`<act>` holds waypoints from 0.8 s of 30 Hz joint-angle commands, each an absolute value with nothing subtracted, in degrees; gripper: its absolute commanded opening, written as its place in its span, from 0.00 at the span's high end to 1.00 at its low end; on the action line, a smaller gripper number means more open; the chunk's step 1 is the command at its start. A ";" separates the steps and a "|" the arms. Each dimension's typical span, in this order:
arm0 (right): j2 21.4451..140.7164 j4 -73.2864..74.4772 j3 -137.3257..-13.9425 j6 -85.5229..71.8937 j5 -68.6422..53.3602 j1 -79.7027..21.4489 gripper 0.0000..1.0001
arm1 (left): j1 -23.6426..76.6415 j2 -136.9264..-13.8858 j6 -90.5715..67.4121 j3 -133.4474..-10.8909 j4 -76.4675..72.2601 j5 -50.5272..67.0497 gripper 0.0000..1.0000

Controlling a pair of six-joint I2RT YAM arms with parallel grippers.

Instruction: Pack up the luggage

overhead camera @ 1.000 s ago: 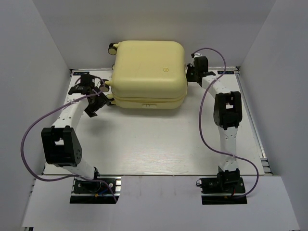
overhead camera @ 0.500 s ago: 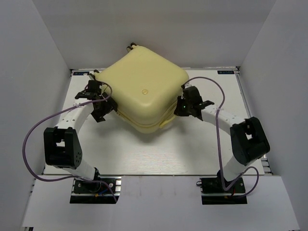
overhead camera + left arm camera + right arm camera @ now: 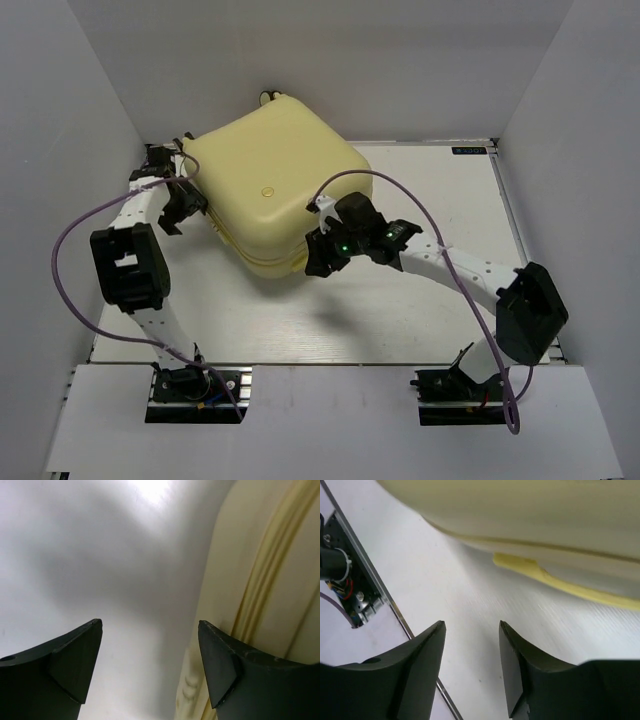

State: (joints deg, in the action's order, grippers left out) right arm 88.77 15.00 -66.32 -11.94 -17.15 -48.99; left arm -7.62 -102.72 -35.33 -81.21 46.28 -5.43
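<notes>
The luggage (image 3: 265, 185) is a large pale yellow hard-shell suitcase. It lies shut on the table, turned diagonally, with a wheel (image 3: 268, 97) showing at its far corner. My left gripper (image 3: 174, 215) sits open at its left side. In the left wrist view the left gripper (image 3: 150, 625) has its right finger (image 3: 220, 665) close beside the luggage's seam (image 3: 260, 590). My right gripper (image 3: 320, 258) is at the near right corner, open and empty. The right wrist view shows the right gripper (image 3: 471, 625) over bare table below the luggage (image 3: 520, 510) and its yellow handle (image 3: 545, 577).
White walls close in the table on the left, back and right. The table's metal front rail (image 3: 375, 595) and arm-base hardware with wires (image 3: 335, 565) lie near the right gripper. Purple cables (image 3: 70, 260) loop from both arms.
The luggage has turned and slid toward the left. The right arm swung from its right side round to the near corner and its jaws opened. The left gripper moved left with it.
</notes>
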 commanded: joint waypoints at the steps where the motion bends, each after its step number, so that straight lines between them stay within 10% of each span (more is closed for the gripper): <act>1: 84.73 21.18 -67.50 -8.88 -16.01 -47.29 0.46 | -7.03 -107.57 -34.02 -89.46 41.22 -0.09 0.12; 9: 77.96 28.47 -66.36 -15.38 19.23 -43.07 0.17 | -8.17 -94.86 -34.63 -81.60 48.52 -3.43 0.03; 18: 76.91 23.66 -63.55 -11.79 15.57 -35.25 0.19 | -0.28 -66.46 -45.42 -61.36 58.28 -7.74 0.00; 24: 77.34 17.49 -62.05 -6.86 12.21 -32.00 0.22 | 27.48 -58.00 -59.75 -54.32 51.51 -16.33 0.00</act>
